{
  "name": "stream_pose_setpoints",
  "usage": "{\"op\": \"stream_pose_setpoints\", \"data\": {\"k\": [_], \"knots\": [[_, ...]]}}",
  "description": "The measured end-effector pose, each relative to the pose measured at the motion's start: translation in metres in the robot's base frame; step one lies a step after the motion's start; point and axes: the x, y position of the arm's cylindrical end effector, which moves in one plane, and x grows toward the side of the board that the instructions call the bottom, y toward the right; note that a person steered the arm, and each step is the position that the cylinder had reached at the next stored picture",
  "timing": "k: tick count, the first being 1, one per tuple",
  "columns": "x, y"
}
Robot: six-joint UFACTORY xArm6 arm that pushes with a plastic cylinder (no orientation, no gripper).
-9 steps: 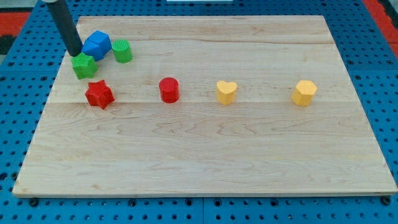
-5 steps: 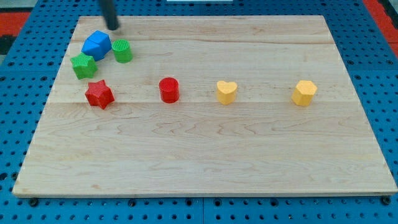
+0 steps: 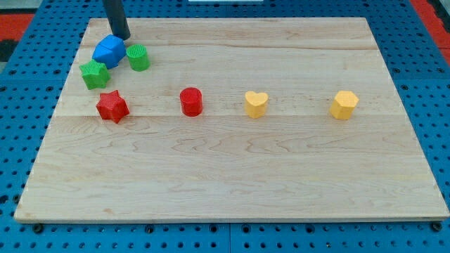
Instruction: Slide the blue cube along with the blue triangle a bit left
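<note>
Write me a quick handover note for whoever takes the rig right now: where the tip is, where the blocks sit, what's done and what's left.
My tip is at the board's far left corner, just above the blue blocks toward the view's top, at their right edge.
The blue blocks sit between a green star at their lower left and a green cylinder at their right. Two blue blocks can be made out, the cube and the triangle, pressed together.
Done: nothing that shows.
Left: get the tip to the blocks' right side and push them slightly to the view's left, watching the green star.
</note>
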Motion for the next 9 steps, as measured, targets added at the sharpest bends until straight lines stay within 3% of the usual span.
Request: {"op": "stream_pose_setpoints", "data": {"k": [9], "knots": [[0.002, -0.030]]}}
